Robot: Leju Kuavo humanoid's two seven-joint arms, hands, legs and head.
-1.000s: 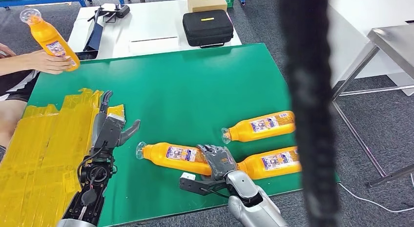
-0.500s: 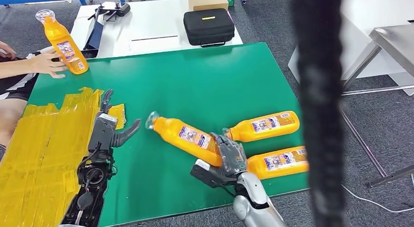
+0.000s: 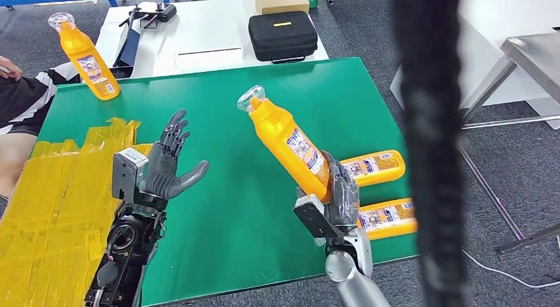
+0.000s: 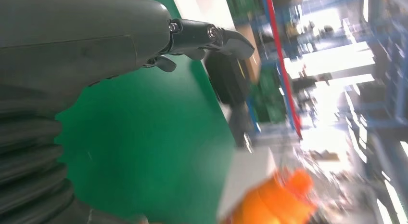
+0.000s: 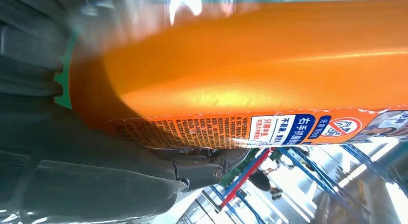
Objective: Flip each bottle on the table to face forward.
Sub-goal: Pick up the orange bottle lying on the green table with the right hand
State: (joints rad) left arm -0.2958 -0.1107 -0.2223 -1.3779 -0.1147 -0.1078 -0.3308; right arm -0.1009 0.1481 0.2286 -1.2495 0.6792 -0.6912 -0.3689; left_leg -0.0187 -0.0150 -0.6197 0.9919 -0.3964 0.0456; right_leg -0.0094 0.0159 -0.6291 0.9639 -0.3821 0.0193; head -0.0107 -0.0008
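My right hand [image 3: 338, 196] grips the lower end of an orange bottle [image 3: 286, 140] with a clear cap, lifted off the green table [image 3: 224, 102] and tilted up toward the left. Up close, the same bottle [image 5: 250, 70] shows its label above my hand [image 5: 96, 171]. Two more orange bottles lie on their sides at the right: one [image 3: 370, 167] behind my hand, one [image 3: 389, 218] nearer the front edge. A fourth bottle [image 3: 84, 56] stands at the far left corner. My left hand [image 3: 166, 165] is raised, open, fingers spread, and shows as a grey hand [image 4: 96, 46] at the wrist.
A person's arm and striped sleeve [image 3: 23, 96] are at the far left edge. Yellow tape [image 3: 59, 188] covers the table's left part. A white table behind holds a black case [image 3: 282, 36] and a box. A dark blurred band [image 3: 429, 148] crosses the right of the head view.
My right hand has lifted the bottle from lying on the table to a steep tilt. My left hand rose and stayed open. The person let go of the far-left bottle and drew back.
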